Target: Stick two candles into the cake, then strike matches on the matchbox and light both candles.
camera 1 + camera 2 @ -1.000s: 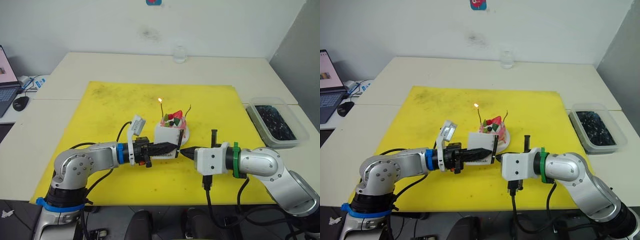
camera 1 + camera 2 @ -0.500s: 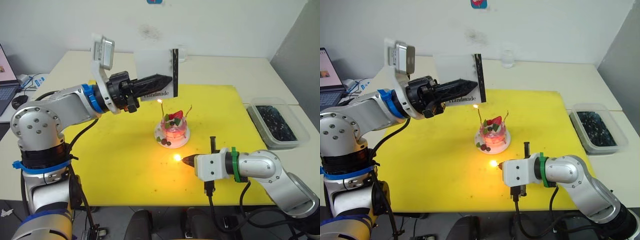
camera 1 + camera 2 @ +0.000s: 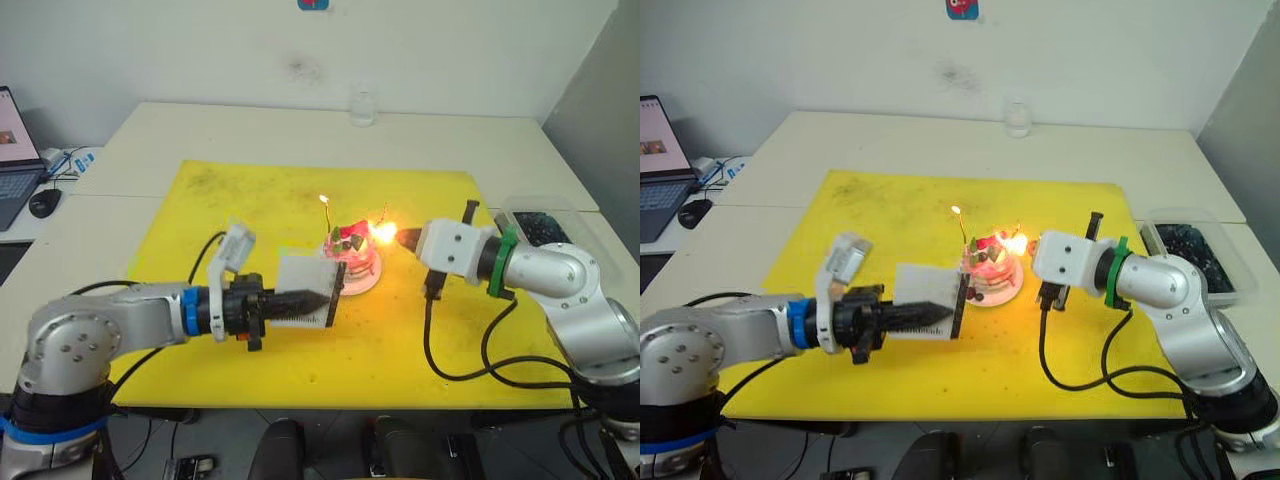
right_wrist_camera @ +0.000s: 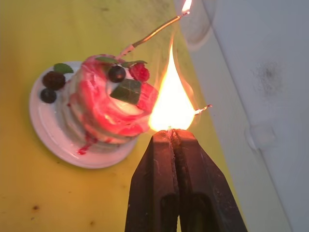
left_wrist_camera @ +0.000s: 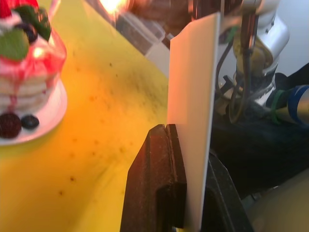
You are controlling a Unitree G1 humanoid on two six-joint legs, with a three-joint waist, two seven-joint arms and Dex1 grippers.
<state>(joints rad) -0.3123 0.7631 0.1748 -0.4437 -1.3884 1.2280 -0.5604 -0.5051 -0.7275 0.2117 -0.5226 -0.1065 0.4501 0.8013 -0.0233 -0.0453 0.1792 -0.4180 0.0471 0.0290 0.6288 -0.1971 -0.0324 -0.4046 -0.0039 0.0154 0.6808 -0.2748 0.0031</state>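
Observation:
The pink-and-white cake (image 3: 350,258) sits on its white plate (image 3: 366,284) in the middle of the yellow mat. Two thin candles stand in it. The left candle (image 3: 326,218) burns at its tip. The right candle (image 4: 203,109) is right beside the flame of a burning match (image 4: 170,108), on which my right gripper (image 3: 400,238) is shut, just right of the cake. My left gripper (image 3: 322,298) is shut on the white matchbox (image 3: 302,302), held upright low over the mat, front-left of the cake; its black strip faces the cake.
The yellow mat (image 3: 240,205) covers the table's middle. A clear bin of dark pieces (image 3: 548,222) stands at the right, behind my right arm. A glass (image 3: 361,105) stands at the back. A laptop (image 3: 14,165) and a mouse (image 3: 43,203) lie far left.
My left gripper brought the matchbox down from high at the back left to low beside the cake. My right gripper carried the burning match from in front of the cake up to the right candle.

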